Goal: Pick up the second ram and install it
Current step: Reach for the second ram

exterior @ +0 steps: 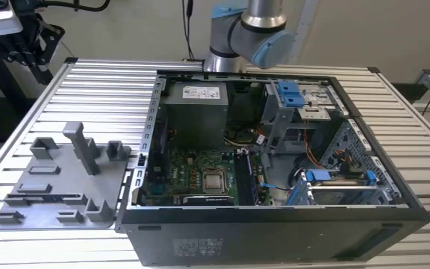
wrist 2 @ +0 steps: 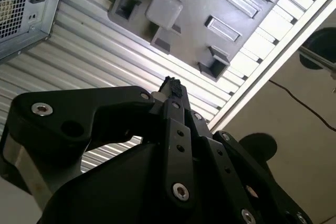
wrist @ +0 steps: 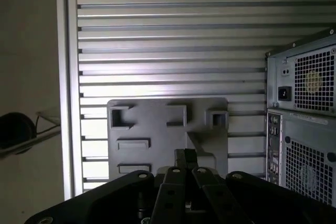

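Second ram, long thin dark memory stick [exterior: 47, 197]: not in grip; seems to lie in slot of grey plastic holder plate [exterior: 62, 174].
Fingers [wrist 2: 176, 114]: black, drawn together, nothing btwn.
Gripper [wrist: 185, 156]: well above plate, beside open black PC case [exterior: 275, 235].
Progress: pick-up not begun; install left.

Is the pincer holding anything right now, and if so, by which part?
Nothing is held: the pincer is shut with nothing between its tips, pointed at the grey plate.
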You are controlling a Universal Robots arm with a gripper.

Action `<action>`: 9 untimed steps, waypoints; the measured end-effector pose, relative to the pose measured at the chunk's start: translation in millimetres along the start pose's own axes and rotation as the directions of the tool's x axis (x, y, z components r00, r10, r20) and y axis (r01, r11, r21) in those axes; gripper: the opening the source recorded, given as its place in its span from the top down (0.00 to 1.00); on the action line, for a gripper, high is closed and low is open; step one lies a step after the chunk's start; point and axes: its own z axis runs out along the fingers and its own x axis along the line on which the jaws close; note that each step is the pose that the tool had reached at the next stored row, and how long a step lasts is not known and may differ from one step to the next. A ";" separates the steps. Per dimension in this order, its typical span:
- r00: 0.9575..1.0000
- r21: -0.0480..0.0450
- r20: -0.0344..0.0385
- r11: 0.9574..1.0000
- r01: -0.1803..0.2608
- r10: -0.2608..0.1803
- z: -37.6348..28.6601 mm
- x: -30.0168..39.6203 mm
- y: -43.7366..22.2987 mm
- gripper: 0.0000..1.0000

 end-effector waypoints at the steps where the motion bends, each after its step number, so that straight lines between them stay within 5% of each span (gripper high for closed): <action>1: 1.000 0.000 0.000 1.000 0.000 0.000 0.0 1.6 0.0 0.89; 9: 1.000 -0.001 0.000 1.000 0.000 0.000 -0.1 5.0 -1.9 0.89</action>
